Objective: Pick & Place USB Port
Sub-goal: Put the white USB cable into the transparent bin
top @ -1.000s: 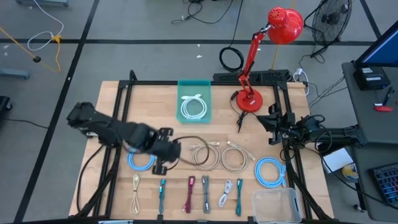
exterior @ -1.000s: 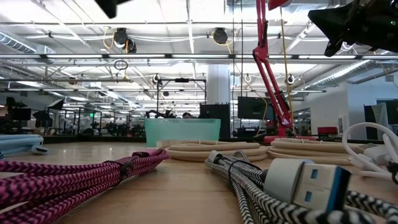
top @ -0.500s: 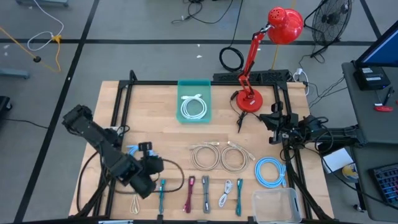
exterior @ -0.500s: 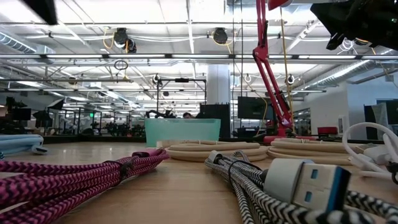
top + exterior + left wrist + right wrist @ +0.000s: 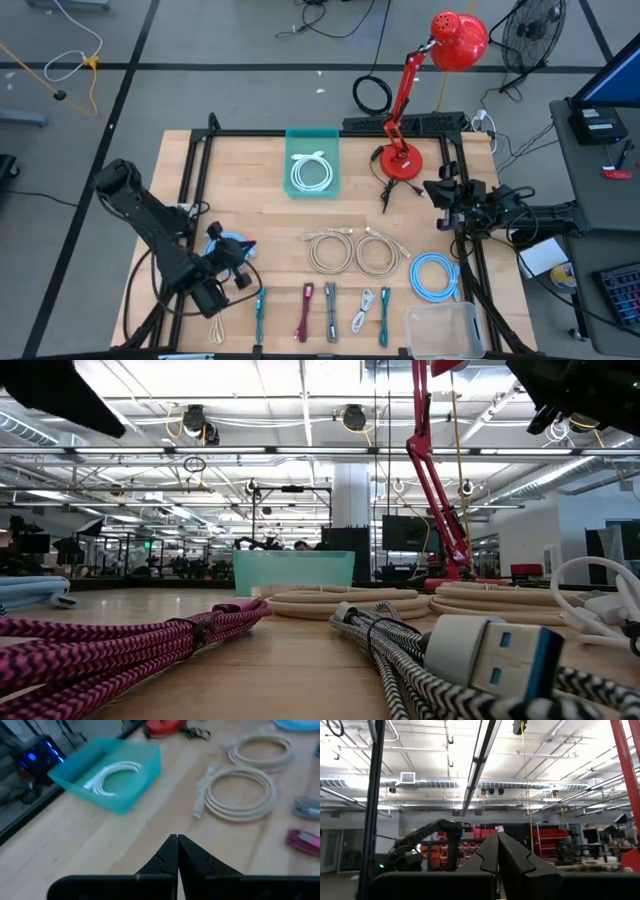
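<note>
Wooden table [image 5: 270,215] carries the cables in rows, near edge first: a cream bundle, a teal cable [image 5: 260,308], a magenta braided cable [image 5: 305,312], a black-and-white braided USB cable [image 5: 330,311] (its silver plug with the blue tongue fills the low view's foreground), a white one and another teal one, with a clear empty tub [image 5: 445,328] at the near right corner. Just behind that row, near the left edge, the left hand [image 5: 243,266] hangs over a blue coiled cable [image 5: 227,252], its fingers [image 5: 170,854] pressed together and holding nothing. Two cream coiled cables [image 5: 352,250] lie at the table's middle, and a larger blue coil [image 5: 434,275] sits toward the right edge. Farther back a teal tray [image 5: 313,165] holds a white coiled cable [image 5: 311,171], and a red desk lamp [image 5: 402,160] stands at the far right. At the right edge the right hand [image 5: 437,189] waits above the frame rail, fingers likewise closed and empty.
</note>
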You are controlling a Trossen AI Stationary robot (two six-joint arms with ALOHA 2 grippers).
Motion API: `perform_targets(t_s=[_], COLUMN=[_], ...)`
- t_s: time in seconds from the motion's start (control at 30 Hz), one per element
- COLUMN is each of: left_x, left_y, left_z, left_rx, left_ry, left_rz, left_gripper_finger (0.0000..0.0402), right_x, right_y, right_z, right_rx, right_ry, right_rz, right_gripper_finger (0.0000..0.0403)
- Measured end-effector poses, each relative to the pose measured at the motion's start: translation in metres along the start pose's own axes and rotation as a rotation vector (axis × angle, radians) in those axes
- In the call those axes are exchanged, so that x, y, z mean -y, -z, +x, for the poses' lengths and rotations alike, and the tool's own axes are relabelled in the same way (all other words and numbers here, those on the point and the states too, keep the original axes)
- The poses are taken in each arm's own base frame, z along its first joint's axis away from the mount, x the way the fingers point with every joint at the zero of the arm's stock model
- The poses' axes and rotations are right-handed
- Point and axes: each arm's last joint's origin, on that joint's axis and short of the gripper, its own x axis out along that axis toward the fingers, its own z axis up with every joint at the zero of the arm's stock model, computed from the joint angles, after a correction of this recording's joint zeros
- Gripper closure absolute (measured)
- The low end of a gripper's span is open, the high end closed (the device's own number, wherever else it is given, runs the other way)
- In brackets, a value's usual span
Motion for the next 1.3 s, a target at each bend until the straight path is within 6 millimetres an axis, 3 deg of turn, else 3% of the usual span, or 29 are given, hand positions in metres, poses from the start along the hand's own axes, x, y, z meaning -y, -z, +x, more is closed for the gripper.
perform_targets(t_s=[0.2,0.33,0.47,0.63,0.77,1.03,1.13,1.3], left_x=[-0.018,-0.03,-0.038,-0.045,-0.055,-0.078,-0.086,-0.099], left_y=[0.002,0.001,-0.001,-0.007,-0.015,-0.028,-0.032,-0.038], left_z=[0.025,0.039,0.049,0.059,0.064,0.052,0.044,0.032], left_rx=[0.216,0.376,0.443,0.486,0.515,0.437,0.43,0.42], left_ry=[-0.126,-0.211,-0.273,-0.341,-0.399,-0.411,-0.403,-0.384], left_rz=[-0.154,-0.319,-0.353,-0.377,-0.394,-0.406,-0.405,-0.401], left_gripper_finger=[0.0394,0.0394,0.0394,0.0394,0.0394,0.0394,0.0394,0.0394], right_x=[0.0,-0.003,-0.009,-0.019,-0.033,-0.08,-0.101,-0.13], right_y=[0.005,0.026,0.017,0.035,0.055,0.09,0.097,0.106], right_z=[0.002,0.01,0.041,0.077,0.107,0.154,0.16,0.153], right_rx=[-0.052,-0.336,-0.448,-0.632,-0.742,-0.935,-1.004,-1.194], right_ry=[0.0,-0.023,-0.121,-0.201,-0.223,-0.379,-0.434,-0.425], right_rz=[0.075,0.11,0.155,0.189,0.224,0.328,0.385,0.502], right_gripper_finger=[0.0399,0.0399,0.0399,0.0395,0.0366,0.0279,0.0259,0.0248])
